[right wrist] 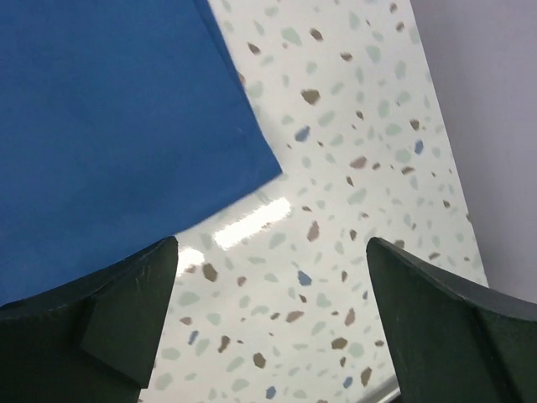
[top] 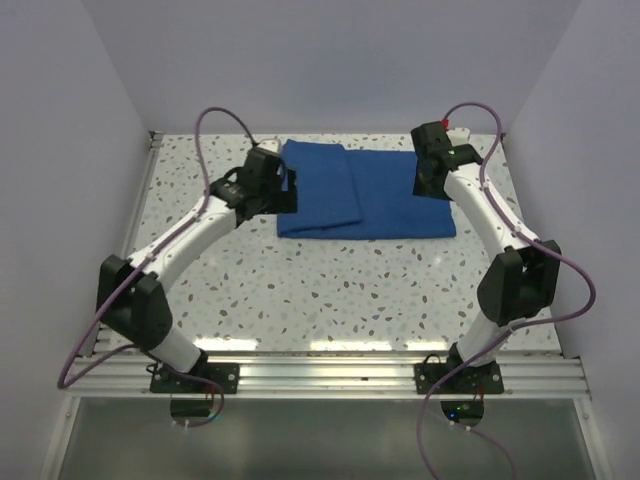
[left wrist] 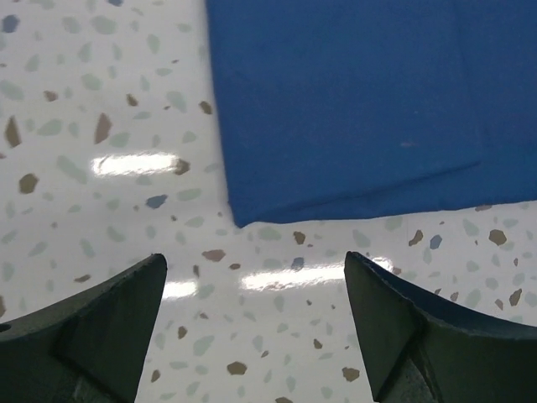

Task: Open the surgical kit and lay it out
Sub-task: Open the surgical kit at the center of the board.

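Note:
The royal-blue cloth wrap (top: 360, 192) lies folded flat at the back middle of the table. The steel tray and the instruments are hidden. My left gripper (top: 283, 190) is open and empty at the wrap's left edge. In the left wrist view, my left gripper (left wrist: 256, 290) hangs over bare table just short of a corner of the wrap (left wrist: 352, 109). My right gripper (top: 430, 180) is open and empty at the wrap's right edge. In the right wrist view, my right gripper (right wrist: 273, 281) is over bare table beside a corner of the wrap (right wrist: 109, 126).
The speckled table (top: 330, 290) has white walls on the left, back and right. A metal rail (top: 330, 375) runs along the near edge at the arm bases. A table edge strip (right wrist: 382, 395) shows in the right wrist view.

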Motion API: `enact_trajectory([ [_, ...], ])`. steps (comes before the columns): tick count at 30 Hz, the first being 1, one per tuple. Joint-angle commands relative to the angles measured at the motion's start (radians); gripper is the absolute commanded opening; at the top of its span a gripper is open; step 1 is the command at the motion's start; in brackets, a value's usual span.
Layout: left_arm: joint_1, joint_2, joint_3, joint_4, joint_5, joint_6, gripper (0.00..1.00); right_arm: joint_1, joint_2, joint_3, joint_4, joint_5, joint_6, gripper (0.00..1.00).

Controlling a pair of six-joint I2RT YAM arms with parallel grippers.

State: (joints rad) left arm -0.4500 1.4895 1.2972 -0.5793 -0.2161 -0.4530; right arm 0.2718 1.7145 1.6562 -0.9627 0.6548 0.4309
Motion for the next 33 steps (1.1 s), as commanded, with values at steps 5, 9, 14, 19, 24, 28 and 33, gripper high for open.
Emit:
enact_trajectory([
  [5,-0.228,0.436,0.325,0.006,-0.124,0.056,0.89,-0.040,-0.209,-0.116,-0.077,0.014,0.103,0.98],
  [9,-0.282,0.644,0.592,-0.054,-0.157,0.077,0.89,-0.040,-0.323,-0.171,-0.079,-0.093,0.126,0.98],
  [14,-0.315,0.814,0.772,-0.082,-0.151,0.108,0.89,-0.042,-0.434,-0.225,-0.105,-0.152,0.141,0.98],
  [19,-0.332,0.933,0.869,-0.109,-0.141,0.116,0.88,-0.042,-0.490,-0.243,-0.146,-0.123,0.127,0.98],
  [24,-0.332,0.963,0.864,-0.117,-0.141,0.138,0.77,-0.040,-0.500,-0.260,-0.143,-0.110,0.131,0.98],
  [28,-0.331,0.945,0.863,-0.143,-0.175,0.154,0.30,-0.040,-0.469,-0.262,-0.130,-0.130,0.150,0.99],
  [33,-0.276,0.790,0.837,-0.195,-0.242,0.120,0.00,-0.042,-0.406,-0.250,-0.090,-0.167,0.163,0.98],
])
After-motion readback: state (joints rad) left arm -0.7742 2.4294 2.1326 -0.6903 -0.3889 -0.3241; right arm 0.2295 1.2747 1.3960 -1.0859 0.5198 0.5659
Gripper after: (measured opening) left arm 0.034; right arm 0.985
